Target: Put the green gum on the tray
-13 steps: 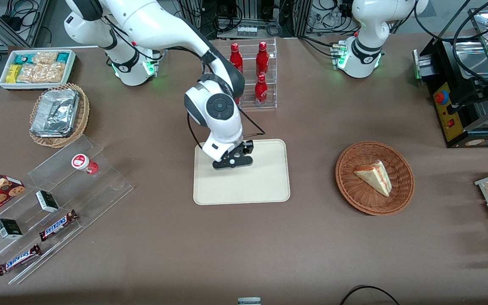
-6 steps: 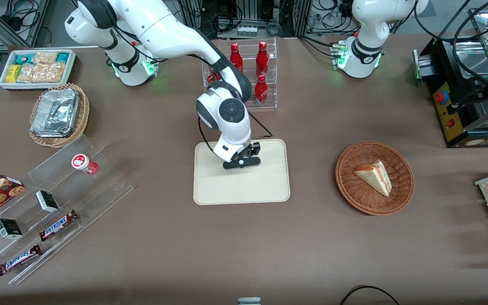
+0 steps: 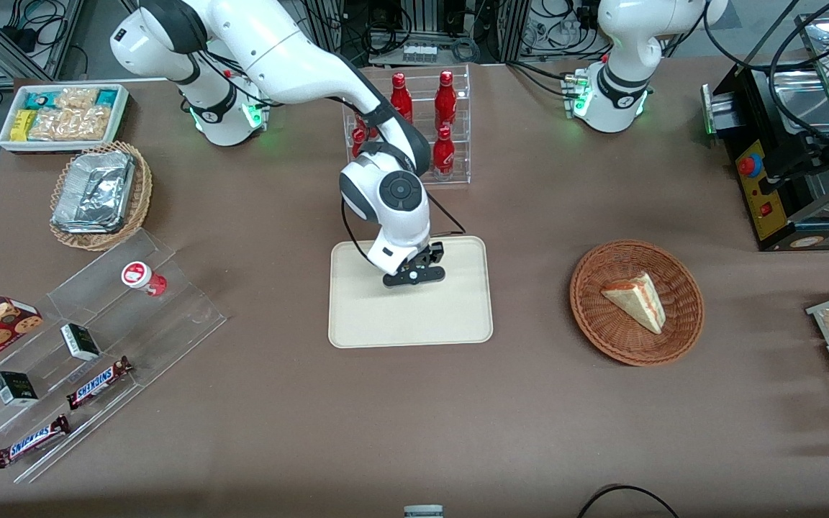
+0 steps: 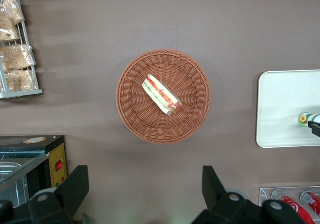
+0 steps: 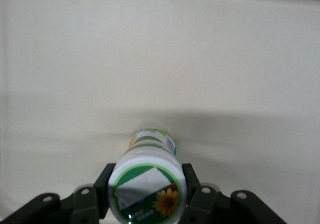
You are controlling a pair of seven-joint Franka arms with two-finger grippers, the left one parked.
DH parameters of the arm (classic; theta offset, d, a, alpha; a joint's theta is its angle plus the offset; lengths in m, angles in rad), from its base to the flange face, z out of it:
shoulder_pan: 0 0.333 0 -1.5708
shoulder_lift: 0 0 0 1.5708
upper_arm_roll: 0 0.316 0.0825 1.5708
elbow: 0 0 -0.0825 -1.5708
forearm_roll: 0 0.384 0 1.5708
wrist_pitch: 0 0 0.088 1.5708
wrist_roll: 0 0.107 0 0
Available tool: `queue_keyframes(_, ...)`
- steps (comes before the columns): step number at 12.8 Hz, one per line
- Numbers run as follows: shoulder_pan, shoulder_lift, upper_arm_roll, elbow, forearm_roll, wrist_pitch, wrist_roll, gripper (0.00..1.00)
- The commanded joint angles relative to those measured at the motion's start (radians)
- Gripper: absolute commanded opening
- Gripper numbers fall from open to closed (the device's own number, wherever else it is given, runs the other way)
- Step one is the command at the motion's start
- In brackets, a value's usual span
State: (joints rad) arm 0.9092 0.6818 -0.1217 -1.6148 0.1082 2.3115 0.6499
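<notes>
green-and-white gum with yellow flower mark, black claw, cream tray.

Even overhead light; soft shadows; wrist close-up slightly blurred

The working arm is glossy white with dark grey joint bands and a round grey cap on its wrist. A thin black cable loops beside it. Green lights glow on its base. The gripper is black, over the tray's middle.
</notes>
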Motion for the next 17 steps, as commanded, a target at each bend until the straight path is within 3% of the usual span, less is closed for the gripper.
queue_keyframes(1,0.007,0.016,-0.010,0.023,0.008,0.009,0.014,0.81)
queue_keyframes(2,0.005,0.016,-0.010,0.023,0.008,0.009,0.014,0.83)
queue_keyframes(3,0.004,0.012,-0.010,0.023,0.008,0.009,0.014,1.00)
queue_keyframes(5,-0.007,-0.002,-0.010,0.029,0.016,0.002,0.014,1.00)
queue_keyframes(9,-0.047,-0.186,-0.027,-0.049,0.014,-0.053,0.008,1.00)
queue_keyframes(12,-0.079,-0.332,-0.039,-0.065,0.011,-0.257,0.008,1.00)
queue_keyframes(17,-0.290,-0.547,-0.041,-0.062,0.008,-0.574,-0.127,1.00)
